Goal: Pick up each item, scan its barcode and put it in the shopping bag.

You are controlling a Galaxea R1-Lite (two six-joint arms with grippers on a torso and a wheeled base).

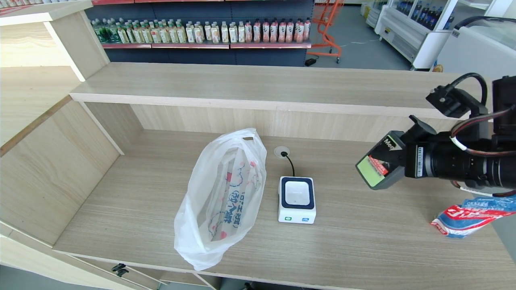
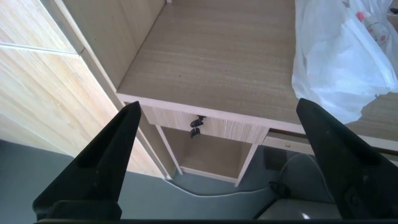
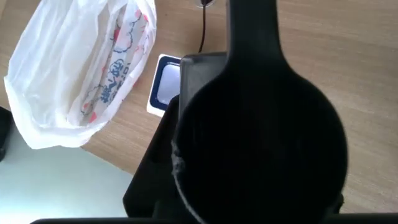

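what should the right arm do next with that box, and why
Probably carry the box left and down over the scanner. The right pincer holds it in the air, right of the scanner, with the shopping bag on the scanner's other side, so scanning likely comes first.

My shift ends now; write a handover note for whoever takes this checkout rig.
Left gripper: open, empty, beyond the wooden counter's front edge, near the white plastic shopping bag.
Right gripper: shut on a dark box with a green-and-red label, held in the air right of the white, blue-framed scanner.
Done: nothing is in the bag yet.
Left, likely: scan and bag the box, then the blue, red and white packet at the counter's right edge.
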